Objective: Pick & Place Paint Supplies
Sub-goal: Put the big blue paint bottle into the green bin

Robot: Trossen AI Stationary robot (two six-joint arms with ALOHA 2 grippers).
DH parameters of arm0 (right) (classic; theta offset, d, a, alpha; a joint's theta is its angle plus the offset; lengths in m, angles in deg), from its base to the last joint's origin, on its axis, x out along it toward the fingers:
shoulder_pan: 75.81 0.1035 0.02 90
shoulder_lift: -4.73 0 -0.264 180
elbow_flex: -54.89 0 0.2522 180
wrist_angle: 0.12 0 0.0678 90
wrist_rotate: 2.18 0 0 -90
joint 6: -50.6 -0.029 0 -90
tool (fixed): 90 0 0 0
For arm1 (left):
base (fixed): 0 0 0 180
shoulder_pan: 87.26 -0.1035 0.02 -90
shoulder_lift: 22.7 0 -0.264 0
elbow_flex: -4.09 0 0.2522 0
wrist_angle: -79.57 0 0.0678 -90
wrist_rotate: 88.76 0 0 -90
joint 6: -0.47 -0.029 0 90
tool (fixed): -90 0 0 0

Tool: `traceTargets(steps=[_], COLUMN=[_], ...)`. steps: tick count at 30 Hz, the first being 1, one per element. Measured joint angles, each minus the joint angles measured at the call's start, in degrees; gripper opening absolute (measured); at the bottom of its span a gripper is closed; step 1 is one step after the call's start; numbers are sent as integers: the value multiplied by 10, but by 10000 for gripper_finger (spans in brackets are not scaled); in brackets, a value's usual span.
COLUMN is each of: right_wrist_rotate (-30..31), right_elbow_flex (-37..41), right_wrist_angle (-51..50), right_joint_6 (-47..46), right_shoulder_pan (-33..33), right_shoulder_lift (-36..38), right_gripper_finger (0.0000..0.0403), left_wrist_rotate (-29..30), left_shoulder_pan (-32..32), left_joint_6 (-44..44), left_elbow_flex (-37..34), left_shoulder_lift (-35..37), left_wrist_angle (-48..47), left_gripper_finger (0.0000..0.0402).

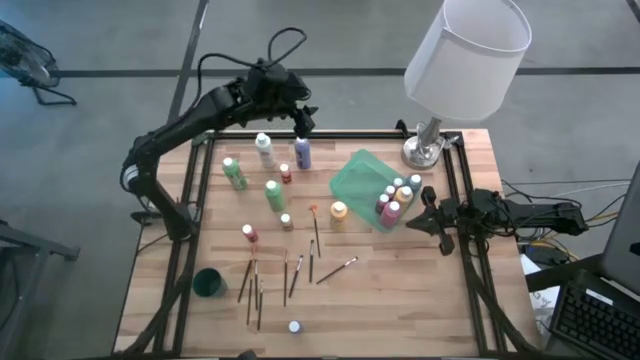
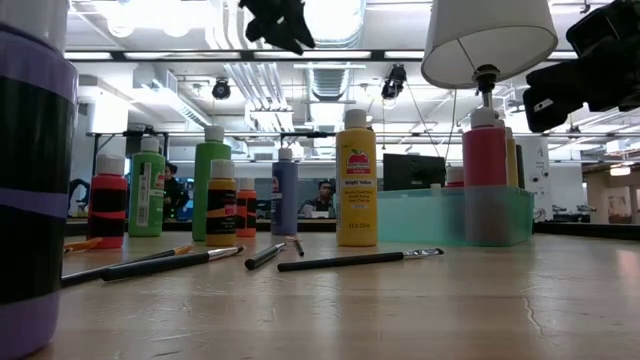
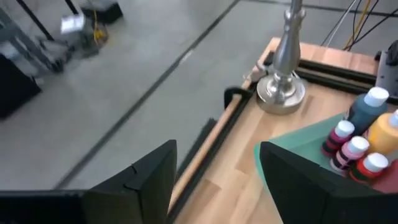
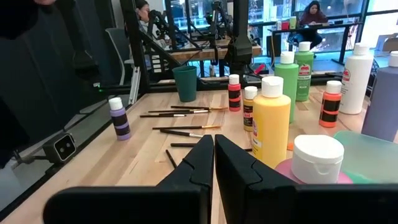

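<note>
The left arm reaches over the far edge of the worktop, its left gripper [image 1: 302,124] raised with jaws spread apart and empty, while the right gripper [image 1: 432,222] waits at the right side, jaws pressed together

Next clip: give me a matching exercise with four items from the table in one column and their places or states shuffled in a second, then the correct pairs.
Things:
1. left gripper
2. right gripper
3. yellow bottle
4. dark green cup

Places or states:
A. stands on the bare wood just beside the green tray, outside it
B. shut, empty, at the tray's side nearest the table's right edge
C. open, raised above the lavender bottle at the far edge
D. near the left front of the table, beside the scattered brushes

Pairs: 1-C, 2-B, 3-A, 4-D
</note>
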Motion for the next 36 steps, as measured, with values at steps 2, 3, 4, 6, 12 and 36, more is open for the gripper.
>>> traceTargets(steps=[2, 3, 4, 6, 12, 36], right_wrist_rotate=[0, 0, 0, 0, 0, 0], right_elbow_flex=[0, 0, 0, 0, 0, 0], right_wrist_angle=[0, 0, 0, 0, 0, 0], right_joint_6=[0, 0, 0, 0, 0, 0], right_shoulder_pan=[0, 0, 0, 0, 0, 0], right_shoulder_lift=[0, 0, 0, 0, 0, 0], right_gripper_finger=[13, 13, 13, 13, 13, 13], left_wrist_rotate=[0, 0, 0, 1, 23, -98], left_shoulder_pan=[-5, -8, -12, -19, -29, -127], left_joint_6=[-18, -21, -24, -34, -65, -47], left_elbow_flex=[6, 11, 13, 15, 16, 45], left_shoulder_lift=[5, 6, 9, 14, 27, -2], left_wrist_angle=[-10, -20, -30, -44, -48, -129], left_gripper_finger=[234, 234, 234, 234, 234, 220])
